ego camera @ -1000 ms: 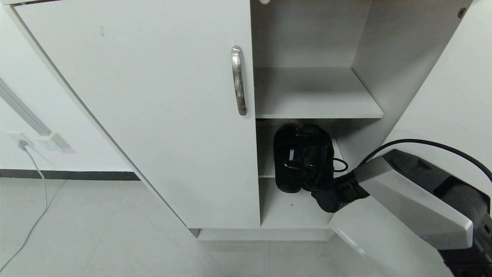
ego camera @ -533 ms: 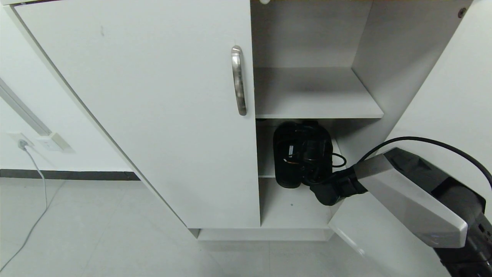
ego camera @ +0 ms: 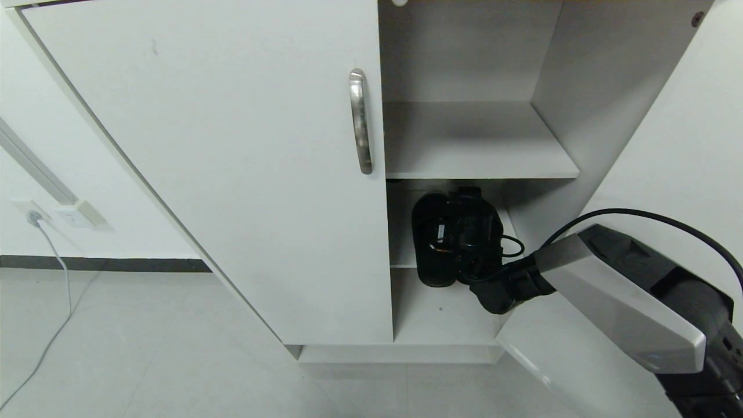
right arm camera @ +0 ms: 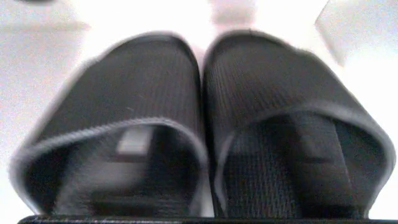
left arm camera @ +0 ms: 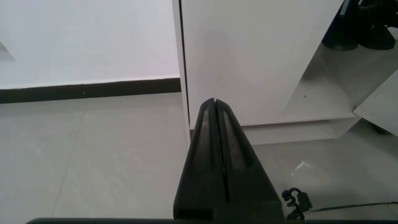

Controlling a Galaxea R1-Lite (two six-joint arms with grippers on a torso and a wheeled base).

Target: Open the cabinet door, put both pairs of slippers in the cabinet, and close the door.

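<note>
A pair of black slippers [ego camera: 434, 244] rests on the bottom shelf [ego camera: 435, 316] of the white cabinet, under the middle shelf [ego camera: 470, 145]. My right gripper [ego camera: 469, 247] is inside that lower compartment, opening to let go of the pair. From the right wrist both slippers [right arm camera: 199, 130] show side by side from the heel end, very close. The same slippers [left arm camera: 364, 31] show far off from the left wrist. My left gripper [left arm camera: 214, 104] hangs low over the floor in front of the cabinet, shut with nothing in it.
The left door [ego camera: 232, 162] with its metal handle [ego camera: 360, 122] is closed. The right door [ego camera: 667, 151] stands swung open beside my right arm. A cable [ego camera: 52, 290] runs from a wall socket [ego camera: 35, 216] down to the grey tiled floor at the left.
My right arm moved only slightly, and its gripper opened to let go of the slippers. The left arm and the doors have not moved.
</note>
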